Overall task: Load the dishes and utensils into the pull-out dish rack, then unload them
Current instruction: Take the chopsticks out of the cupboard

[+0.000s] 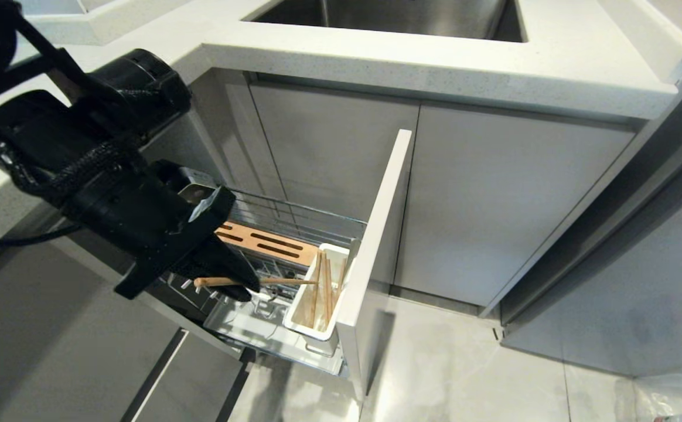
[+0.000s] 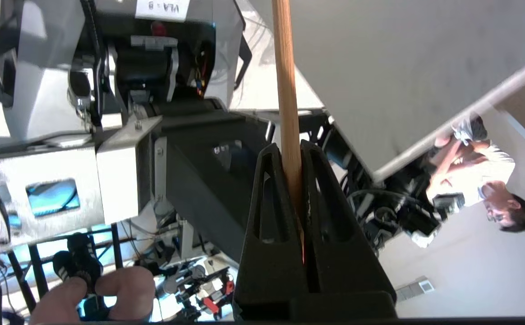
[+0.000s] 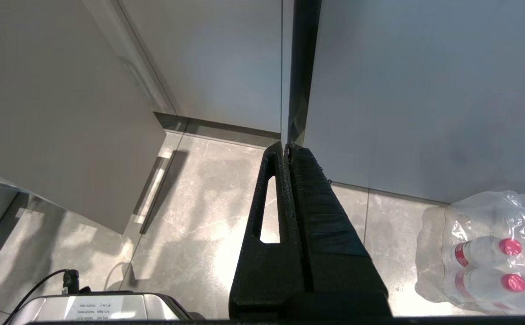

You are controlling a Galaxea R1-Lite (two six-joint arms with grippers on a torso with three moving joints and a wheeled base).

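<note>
Over the pull-out dish rack (image 1: 294,234), beside its white caddy (image 1: 317,299), a light, stiff, slippery chopstick (image 1: 285,282) is pinched level near its middle by the left gripper (image 1: 241,287), while the right gripper (image 3: 286,146) is kept closed, empty, by the floor.

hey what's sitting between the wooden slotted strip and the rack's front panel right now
In the head view, the white utensil caddy stands between the wooden strip and the front panel, with chopsticks leaning inside it.
</note>
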